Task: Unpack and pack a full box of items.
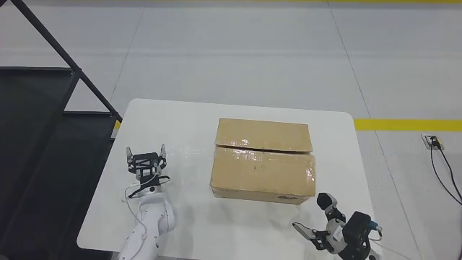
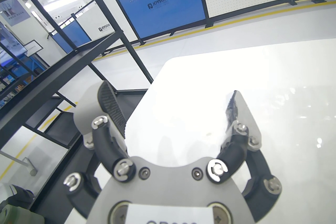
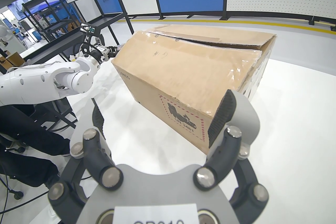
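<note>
The box [image 1: 263, 162] sits shut at the middle of the bench [image 1: 180, 126], its top flaps meeting along a seam, so I judge the unpacking has not yet begun. The next move calls for getting a fingertip under a flap edge at that seam and lifting it, probably with the other arm steadying the box.

My left fingers [image 2: 110, 101] are spread wide at the lower left of the top view, holding nothing, over bare bench and apart from the box. My right fingers [image 3: 223, 117] are also spread wide and empty, near the box's lower right corner, apparently not touching it.
</note>
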Robot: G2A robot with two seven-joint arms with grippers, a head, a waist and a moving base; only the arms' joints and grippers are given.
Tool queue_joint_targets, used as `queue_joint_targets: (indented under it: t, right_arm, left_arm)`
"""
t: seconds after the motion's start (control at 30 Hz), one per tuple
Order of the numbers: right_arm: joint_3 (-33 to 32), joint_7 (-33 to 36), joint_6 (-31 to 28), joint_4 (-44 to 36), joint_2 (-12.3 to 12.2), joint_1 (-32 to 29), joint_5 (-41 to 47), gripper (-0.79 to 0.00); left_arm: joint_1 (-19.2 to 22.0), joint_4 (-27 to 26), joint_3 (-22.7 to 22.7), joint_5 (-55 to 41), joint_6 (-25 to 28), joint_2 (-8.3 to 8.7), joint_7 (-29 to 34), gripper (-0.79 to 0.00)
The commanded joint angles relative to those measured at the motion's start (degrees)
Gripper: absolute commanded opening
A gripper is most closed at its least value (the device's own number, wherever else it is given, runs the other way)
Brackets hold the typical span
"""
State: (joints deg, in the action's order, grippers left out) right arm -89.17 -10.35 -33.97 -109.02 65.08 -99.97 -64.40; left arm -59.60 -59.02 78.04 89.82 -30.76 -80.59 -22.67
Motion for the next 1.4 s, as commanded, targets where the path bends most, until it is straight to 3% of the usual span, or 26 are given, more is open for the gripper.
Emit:
queue_joint_targets:
  t: [0.0, 0.3, 0.83, 1.23, 1.37]
  right_arm:
    - [0.0, 0.1, -0.1, 0.0, 0.0, 0.1, 0.0, 0.000]
    - [0.1, 0.6, -0.8, 0.3, -0.1, 0.9, -0.1, 0.000]
    - [0.4, 3.1, -2.2, 0.6, -0.4, 2.5, 0.3, 0.000]
    - [0.9, 4.5, -3.0, 1.4, -0.5, 4.2, 1.1, 0.000]
    - [1.1, 4.8, -3.0, 1.6, -0.6, 4.6, 1.1, 0.000]
  left_arm:
    - [0.1, 0.2, 0.0, 0.0, 0.0, 0.00, 0.0, 0.000]
    - [-0.3, -0.3, 0.8, 0.0, -0.1, 0.12, 1.2, 0.000]
    - [1.4, 4.0, 6.7, 3.4, -11.7, 0.62, 7.2, 0.000]
    - [1.3, 4.0, 7.0, 3.1, -11.6, 0.63, 7.7, 0.000]
    - [1.6, 4.2, 9.7, 2.3, -10.9, 1.12, 10.8, 0.000]
